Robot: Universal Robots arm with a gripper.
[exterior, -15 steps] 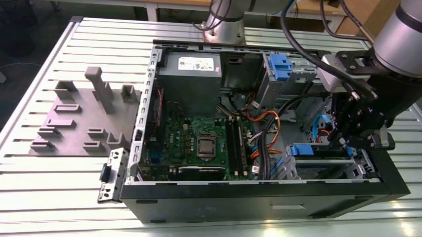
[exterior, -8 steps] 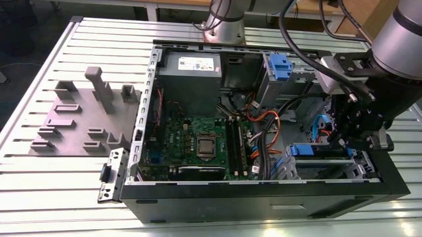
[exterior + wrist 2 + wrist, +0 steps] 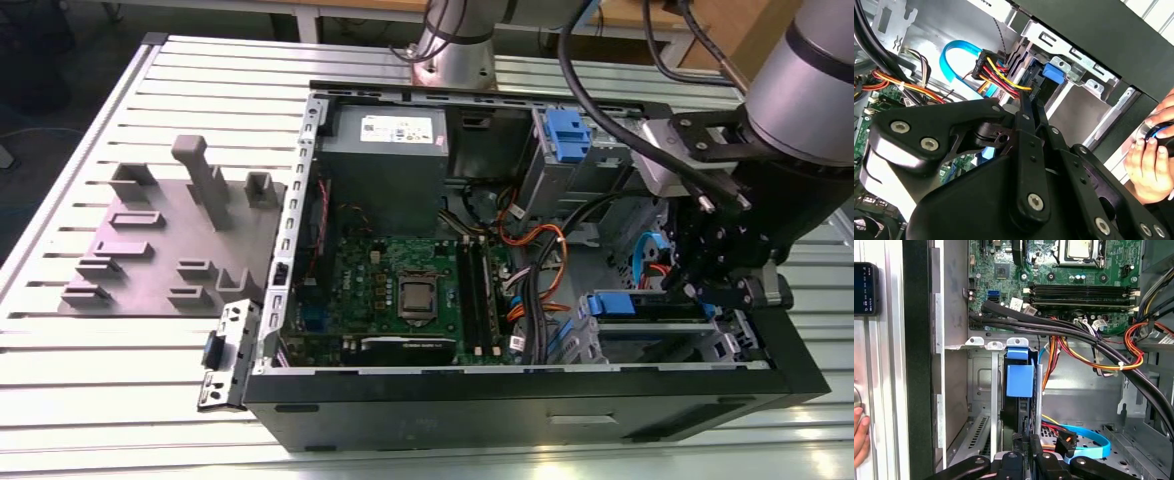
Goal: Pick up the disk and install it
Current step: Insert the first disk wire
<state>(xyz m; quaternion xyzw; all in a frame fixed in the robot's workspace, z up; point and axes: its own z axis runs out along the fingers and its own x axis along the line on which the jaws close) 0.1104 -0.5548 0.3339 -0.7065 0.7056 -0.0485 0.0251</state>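
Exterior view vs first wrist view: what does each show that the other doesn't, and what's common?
Exterior only: the grey fixture block on the slatted table, the power supply and the arm reaching over the case.

First wrist only: a dark device lying outside the case wall, and fingertips at the frame edge.

Both: the motherboard, the orange-yellow cable bundle, and the disk with its blue carrier sitting in the drive bay, with the gripper at it.

A robotics lab or workshop: an opened computer case lies on a slotted aluminium tabletop, beside a grey fixture block, with wooden benches beyond.
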